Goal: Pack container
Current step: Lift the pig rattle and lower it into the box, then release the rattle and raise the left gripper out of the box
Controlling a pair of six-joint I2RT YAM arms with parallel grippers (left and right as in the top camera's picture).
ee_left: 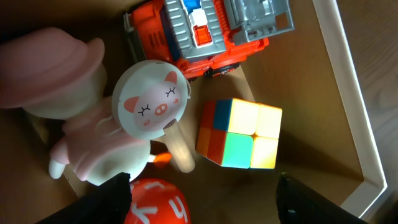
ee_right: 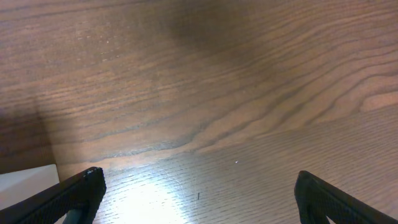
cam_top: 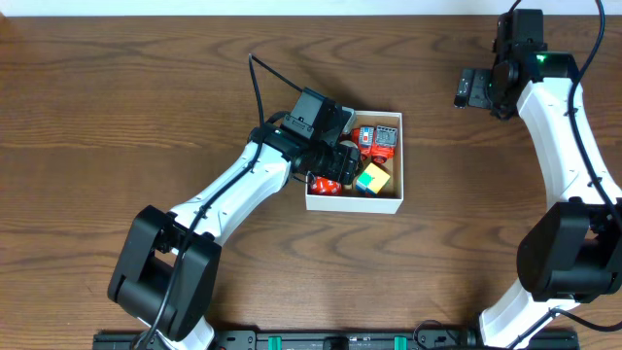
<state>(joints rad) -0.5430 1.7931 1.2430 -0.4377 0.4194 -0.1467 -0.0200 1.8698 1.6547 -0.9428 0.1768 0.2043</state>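
Observation:
The container (cam_top: 389,201) is a shallow white box with a brown inside, at the table's middle. In it lie a red toy truck (cam_top: 379,141), a colour cube (cam_top: 372,178) and a red ball (cam_top: 326,185). My left gripper (cam_top: 340,160) is open, low inside the box over its left part. The left wrist view shows its fingers (ee_left: 202,199) apart around bare floor, with the red ball (ee_left: 155,202) by the left finger, a pink pig toy (ee_left: 118,124), the cube (ee_left: 239,134), the truck (ee_left: 208,31) and the box wall (ee_left: 354,118). My right gripper (cam_top: 471,87) is open and empty at the far right.
In the right wrist view the open fingers (ee_right: 196,193) hang over bare wood; a white corner (ee_right: 25,180) shows at the lower left. The left arm's cable (cam_top: 258,83) loops above the box.

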